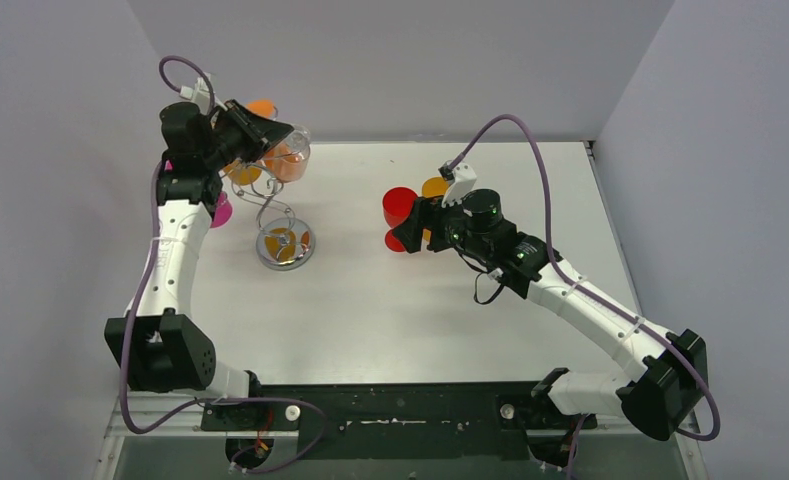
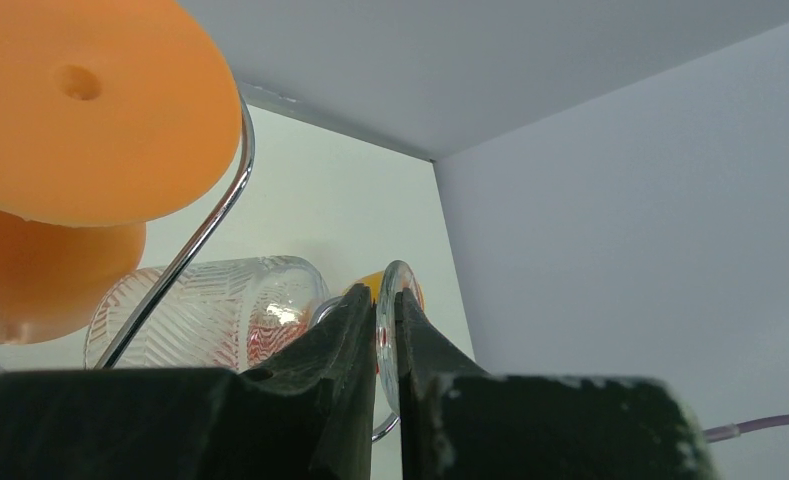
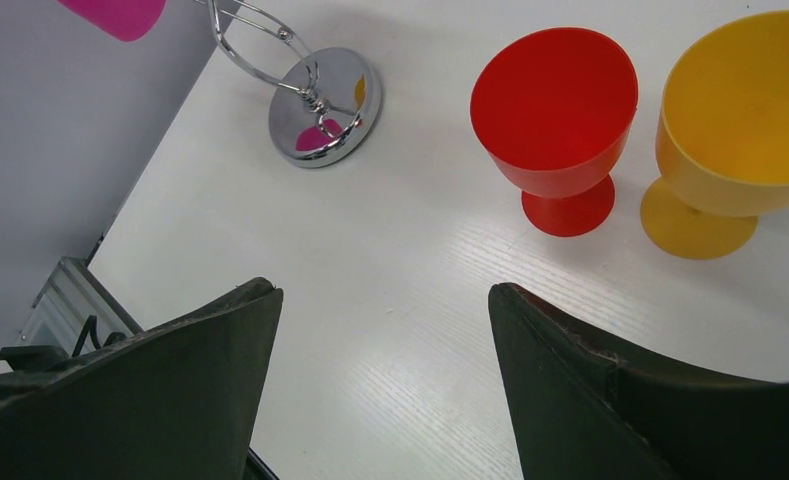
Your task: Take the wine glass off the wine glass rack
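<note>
Two cups, the red cup [image 1: 400,205] and the yellow cup [image 1: 435,187], stood at centre right by the empty, wide-open right gripper [image 3: 382,300], while at upper left the left gripper [image 2: 386,330] pinched the foot of the clear wine glass [image 2: 210,305], seemingly not yet off the rack [image 1: 285,250].

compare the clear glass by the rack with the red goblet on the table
The clear glass is see-through with a ribbed pattern; the red goblet is opaque and plain. The clear glass hangs upside down at the wine glass rack, its foot pinched in the left claw; the red goblet stands upright on the table, untouched. Both are footed drinking cups.
</note>
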`<state>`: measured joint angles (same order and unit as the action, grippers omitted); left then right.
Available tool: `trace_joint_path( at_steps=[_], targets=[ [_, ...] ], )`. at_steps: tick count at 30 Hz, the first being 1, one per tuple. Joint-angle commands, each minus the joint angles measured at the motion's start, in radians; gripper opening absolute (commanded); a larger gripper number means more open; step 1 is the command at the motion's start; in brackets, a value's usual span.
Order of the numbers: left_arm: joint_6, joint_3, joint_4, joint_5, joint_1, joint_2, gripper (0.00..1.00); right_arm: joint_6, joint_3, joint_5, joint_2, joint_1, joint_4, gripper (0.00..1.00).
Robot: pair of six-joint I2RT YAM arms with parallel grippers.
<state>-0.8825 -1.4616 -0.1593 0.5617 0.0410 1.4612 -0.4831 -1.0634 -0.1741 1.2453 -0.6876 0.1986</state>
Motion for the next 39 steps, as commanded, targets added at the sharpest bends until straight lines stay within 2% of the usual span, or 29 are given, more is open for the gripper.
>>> trace_joint_path(
  at_steps=[1,5,11,20,27,32,39],
  targets=[
    [-0.025,-0.063,0.161,0.075,0.011,0.012,0.00,-0.009,-0.016,-0.004,-0.004,0.003,-0.044,0.78],
    [-0.048,-0.046,0.208,0.077,0.010,0.020,0.00,-0.011,-0.014,-0.004,-0.003,0.004,-0.046,0.78],
    [-0.040,-0.071,0.182,0.085,-0.007,0.026,0.00,-0.017,-0.012,-0.005,0.006,0.004,-0.048,0.78],
    [-0.205,0.063,0.334,-0.082,-0.008,-0.053,0.00,-0.025,-0.012,-0.009,0.010,0.004,-0.044,0.78],
    [-0.311,0.134,0.444,-0.125,-0.017,-0.070,0.00,-0.022,-0.008,0.002,0.001,0.004,-0.037,0.78],
    [-0.340,0.162,0.465,-0.124,-0.030,-0.071,0.00,-0.025,-0.008,0.001,0.005,0.003,-0.038,0.78],
    [-0.369,0.232,0.472,-0.193,-0.033,-0.125,0.00,-0.034,-0.007,-0.001,0.011,0.003,-0.038,0.78]
  ],
)
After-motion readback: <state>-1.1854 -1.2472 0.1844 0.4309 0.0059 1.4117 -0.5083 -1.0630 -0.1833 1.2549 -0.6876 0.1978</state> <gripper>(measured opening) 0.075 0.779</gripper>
